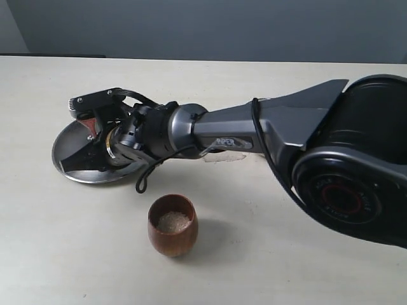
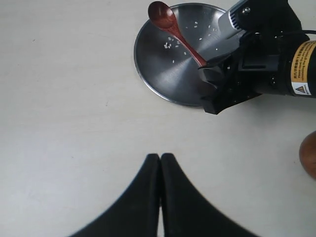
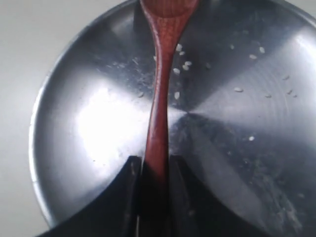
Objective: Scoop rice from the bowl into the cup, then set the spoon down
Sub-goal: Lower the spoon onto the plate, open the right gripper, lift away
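Pinching the glossy wooden spoon (image 3: 158, 98), right claw (image 3: 155, 167) overhangs round steel plate (image 3: 89, 123).

The spoon (image 2: 175, 34) lies over the plate (image 2: 158, 69), cup (image 1: 173, 246) of rice (image 1: 173, 222) before it.

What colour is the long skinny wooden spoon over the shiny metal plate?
The slim wooden spoon is glossy reddish-brown. It shows best in the left wrist view.

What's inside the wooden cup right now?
White rice lies inside the cup, its surface below the rim. The grains cover the cup's floor, so anything beneath them cannot be seen.
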`<state>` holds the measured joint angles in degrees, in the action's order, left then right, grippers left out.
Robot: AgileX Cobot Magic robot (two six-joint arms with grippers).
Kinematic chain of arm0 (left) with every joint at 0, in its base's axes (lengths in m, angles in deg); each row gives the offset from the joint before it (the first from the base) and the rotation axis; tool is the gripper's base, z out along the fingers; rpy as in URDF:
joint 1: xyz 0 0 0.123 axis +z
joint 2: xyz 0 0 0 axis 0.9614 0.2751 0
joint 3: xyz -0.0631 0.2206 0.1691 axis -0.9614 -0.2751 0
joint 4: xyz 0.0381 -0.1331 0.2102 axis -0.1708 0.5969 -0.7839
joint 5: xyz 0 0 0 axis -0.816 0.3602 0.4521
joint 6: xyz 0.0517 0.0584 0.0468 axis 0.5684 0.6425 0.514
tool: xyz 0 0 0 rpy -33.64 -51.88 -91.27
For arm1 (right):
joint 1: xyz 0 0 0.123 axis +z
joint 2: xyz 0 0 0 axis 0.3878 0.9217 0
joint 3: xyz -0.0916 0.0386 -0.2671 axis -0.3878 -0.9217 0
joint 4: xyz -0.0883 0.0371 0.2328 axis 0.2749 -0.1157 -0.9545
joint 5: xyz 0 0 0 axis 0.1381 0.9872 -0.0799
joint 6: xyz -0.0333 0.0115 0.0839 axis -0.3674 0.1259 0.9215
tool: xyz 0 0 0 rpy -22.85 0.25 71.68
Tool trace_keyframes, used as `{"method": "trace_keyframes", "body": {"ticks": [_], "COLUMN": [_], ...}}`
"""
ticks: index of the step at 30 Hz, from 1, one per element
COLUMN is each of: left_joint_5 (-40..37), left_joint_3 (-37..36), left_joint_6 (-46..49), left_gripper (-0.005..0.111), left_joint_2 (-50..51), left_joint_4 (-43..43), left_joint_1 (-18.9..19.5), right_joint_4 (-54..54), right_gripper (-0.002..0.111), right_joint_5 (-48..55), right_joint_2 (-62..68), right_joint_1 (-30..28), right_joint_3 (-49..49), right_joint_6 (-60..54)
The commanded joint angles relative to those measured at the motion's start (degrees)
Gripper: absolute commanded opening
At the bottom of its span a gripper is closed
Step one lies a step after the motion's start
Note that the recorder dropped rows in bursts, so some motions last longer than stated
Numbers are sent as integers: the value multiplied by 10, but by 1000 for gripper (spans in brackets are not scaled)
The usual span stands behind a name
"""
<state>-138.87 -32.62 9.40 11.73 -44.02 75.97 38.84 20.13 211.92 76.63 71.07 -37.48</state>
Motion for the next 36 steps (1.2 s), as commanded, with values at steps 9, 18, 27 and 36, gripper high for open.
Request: {"method": "trace_keyframes", "body": {"ticks": [9,18,27,36], "left_joint_5": [3,3,3,3], "left_joint_3": [3,3,3,3], "left_joint_6": [0,0,0,1], "left_gripper": [0,0,0,0], "left_joint_2": [0,0,0,0], "left_joint_4": [1,0,0,0], "left_joint_1": [2,2,2,2], "right_joint_4": [51,44,81,122], "right_gripper": [-1,35,45,37], "right_joint_5": [108,118,105,248], "right_joint_2": [4,4,-45,-142], "right_joint_1": [-2,-2,-1,-1], "right_joint_3": [32,32,32,32], "right_joint_6": [-8,-15,-15,-54]}}
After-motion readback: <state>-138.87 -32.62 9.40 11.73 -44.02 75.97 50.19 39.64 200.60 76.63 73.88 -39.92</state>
